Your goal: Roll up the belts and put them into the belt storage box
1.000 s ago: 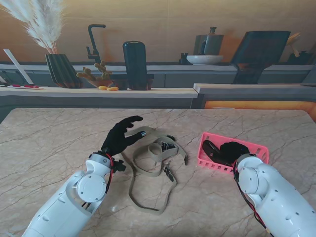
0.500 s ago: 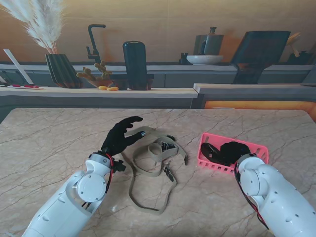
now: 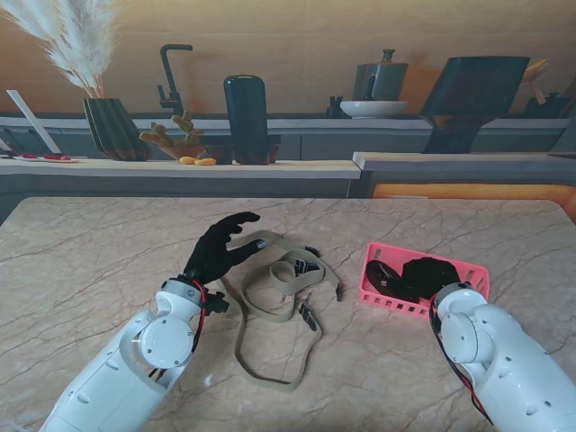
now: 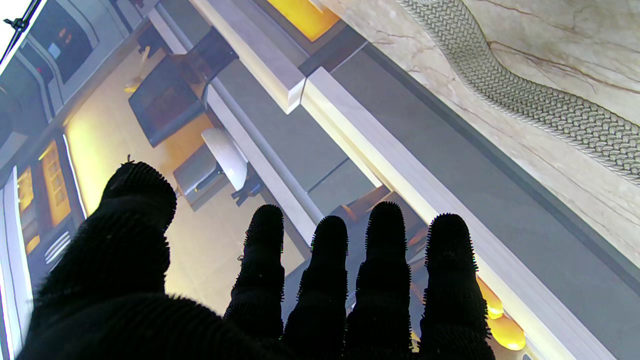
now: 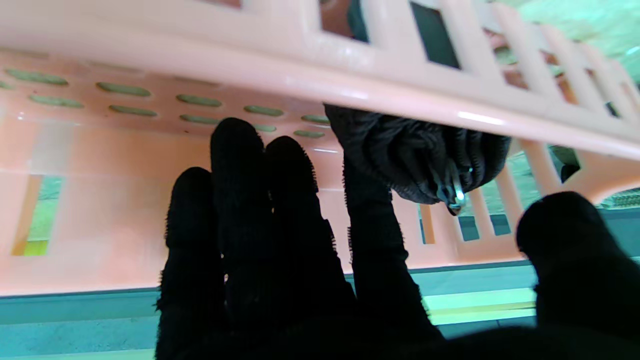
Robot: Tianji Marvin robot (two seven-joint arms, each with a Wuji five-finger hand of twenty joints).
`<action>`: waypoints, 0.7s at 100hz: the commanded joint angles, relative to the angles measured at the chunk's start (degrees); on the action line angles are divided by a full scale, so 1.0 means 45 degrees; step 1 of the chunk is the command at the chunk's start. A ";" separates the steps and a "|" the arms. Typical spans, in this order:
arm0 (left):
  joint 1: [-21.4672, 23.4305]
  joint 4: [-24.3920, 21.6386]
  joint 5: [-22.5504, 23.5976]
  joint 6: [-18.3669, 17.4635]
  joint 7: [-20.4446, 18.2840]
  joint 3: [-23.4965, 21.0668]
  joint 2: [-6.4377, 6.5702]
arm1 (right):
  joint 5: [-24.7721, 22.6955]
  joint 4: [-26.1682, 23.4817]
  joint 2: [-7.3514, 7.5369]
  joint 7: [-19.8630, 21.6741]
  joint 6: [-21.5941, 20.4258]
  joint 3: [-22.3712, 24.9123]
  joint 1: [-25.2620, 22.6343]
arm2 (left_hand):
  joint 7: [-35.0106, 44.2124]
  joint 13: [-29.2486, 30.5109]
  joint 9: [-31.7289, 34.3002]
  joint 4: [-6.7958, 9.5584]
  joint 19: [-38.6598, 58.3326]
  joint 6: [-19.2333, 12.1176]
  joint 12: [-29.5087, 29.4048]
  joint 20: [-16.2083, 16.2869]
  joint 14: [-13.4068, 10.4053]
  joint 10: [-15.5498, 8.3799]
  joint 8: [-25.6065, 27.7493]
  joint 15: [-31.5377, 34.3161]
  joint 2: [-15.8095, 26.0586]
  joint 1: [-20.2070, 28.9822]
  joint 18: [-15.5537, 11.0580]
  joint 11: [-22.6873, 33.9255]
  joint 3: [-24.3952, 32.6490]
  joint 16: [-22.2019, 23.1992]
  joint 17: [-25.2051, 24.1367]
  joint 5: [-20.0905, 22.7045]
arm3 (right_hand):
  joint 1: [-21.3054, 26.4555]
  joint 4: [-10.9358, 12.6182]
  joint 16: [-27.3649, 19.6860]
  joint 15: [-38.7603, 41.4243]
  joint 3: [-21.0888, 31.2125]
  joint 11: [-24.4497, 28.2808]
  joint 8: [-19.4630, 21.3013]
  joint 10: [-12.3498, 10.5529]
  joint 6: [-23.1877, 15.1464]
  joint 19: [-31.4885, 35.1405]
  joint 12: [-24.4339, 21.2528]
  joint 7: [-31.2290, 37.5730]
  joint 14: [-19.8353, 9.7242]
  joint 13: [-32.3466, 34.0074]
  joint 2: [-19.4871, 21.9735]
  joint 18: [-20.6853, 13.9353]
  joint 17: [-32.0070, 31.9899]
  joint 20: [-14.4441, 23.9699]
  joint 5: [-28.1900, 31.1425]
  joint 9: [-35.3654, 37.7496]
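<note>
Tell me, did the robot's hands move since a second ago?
Only a little. The right hand, over the pink basket holding the rolled black belt, has drawn back slightly toward me, fingers apart and seemingly holding nothing. The left hand stayed raised and open, and the tan belt lay unmoved on the table.

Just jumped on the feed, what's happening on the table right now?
A rolled black belt already sits in the pink storage box, with the right hand open inside the box beside it. The beige woven belt lies loose and unrolled on the marble table. The left hand hovers open by its far end, holding nothing.
</note>
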 commanded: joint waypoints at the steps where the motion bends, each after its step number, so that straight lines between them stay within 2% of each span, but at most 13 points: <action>1: 0.0079 -0.0030 -0.0021 0.0028 -0.0020 -0.0007 -0.0053 | 0.0173 -0.0191 -0.0023 0.0434 -0.0038 -0.0070 -0.0033 | -0.0382 -0.0346 0.0000 0.0434 -0.0152 -0.0216 -0.0022 0.0231 -0.0201 0.0042 0.0149 -0.0106 0.0560 0.0249 -0.0004 -0.0347 -0.0301 -0.0148 -0.0155 0.0097 | 0.0107 0.0234 -0.0166 -0.0255 -0.0359 -0.0242 0.0030 0.0400 -0.0475 -0.0196 -0.0215 -0.0044 0.0428 -0.0335 0.0673 0.0406 -0.0297 -0.0216 0.0041 -0.0095; 7: 0.0083 -0.0033 -0.0024 0.0036 -0.0018 -0.0010 -0.0054 | 0.0172 -0.0236 0.0018 0.0733 -0.0044 -0.0103 -0.0026 | -0.0380 -0.0344 0.0003 0.0437 -0.0150 -0.0220 -0.0021 0.0230 -0.0208 0.0040 0.0151 -0.0105 0.0566 0.0261 -0.0011 -0.0345 -0.0313 -0.0149 -0.0153 0.0108 | 0.0346 0.0289 -0.0181 -0.0455 -0.0703 -0.0460 0.0034 0.0397 -0.0630 -0.0357 -0.0269 -0.0121 0.0410 -0.0542 0.0872 0.0371 -0.0423 -0.0246 -0.0040 -0.0231; 15: 0.0088 -0.0039 -0.0030 0.0048 -0.0010 -0.0013 -0.0057 | -0.0104 -0.0209 0.0030 0.0595 -0.0097 -0.0123 -0.0049 | -0.0384 -0.0336 -0.0006 0.0440 -0.0157 -0.0208 -0.0022 0.0226 -0.0210 0.0043 0.0150 -0.0099 0.0588 0.0274 0.0006 -0.0348 -0.0328 -0.0147 -0.0164 0.0101 | 0.0423 0.0313 -0.0203 -0.0560 -0.0746 -0.0560 0.0034 0.0367 -0.0625 -0.0441 -0.0291 -0.0144 0.0376 -0.0688 0.0932 0.0371 -0.0484 -0.0261 -0.0084 -0.0407; 36: 0.0096 -0.0045 -0.0036 0.0046 0.0000 -0.0023 -0.0059 | -0.0523 -0.0584 0.0063 0.0627 -0.0348 0.0135 -0.0329 | -0.0381 -0.0364 -0.0042 0.0446 -0.0167 -0.0214 -0.0022 0.0215 -0.0210 0.0066 0.0154 -0.0106 0.0600 0.0307 -0.0015 -0.0348 -0.0375 -0.0150 -0.0173 0.0097 | 0.0386 0.0348 -0.0395 -0.1185 -0.0927 -0.0949 -0.0308 0.0418 0.0027 -0.0864 -0.0400 -0.0891 0.0332 -0.1440 0.0963 0.0283 -0.0861 -0.0320 -0.0684 -0.1170; 70: 0.0093 -0.0038 -0.0029 0.0051 0.0022 -0.0028 -0.0063 | -0.1097 -0.1182 0.0031 -0.0074 -0.1124 0.0612 -0.0810 | -0.0371 -0.0369 -0.0047 0.0451 -0.0181 -0.0220 -0.0019 0.0196 -0.0232 0.0044 0.0159 -0.0105 0.0613 0.0325 -0.0036 -0.0330 -0.0426 -0.0156 -0.0162 0.0099 | 0.0261 0.0364 -0.0695 -0.1991 -0.0768 -0.1164 -0.0427 0.0396 0.0227 -0.1690 -0.0464 -0.1443 0.0024 -0.2485 0.0645 0.0119 -0.1493 -0.0489 -0.1416 -0.2122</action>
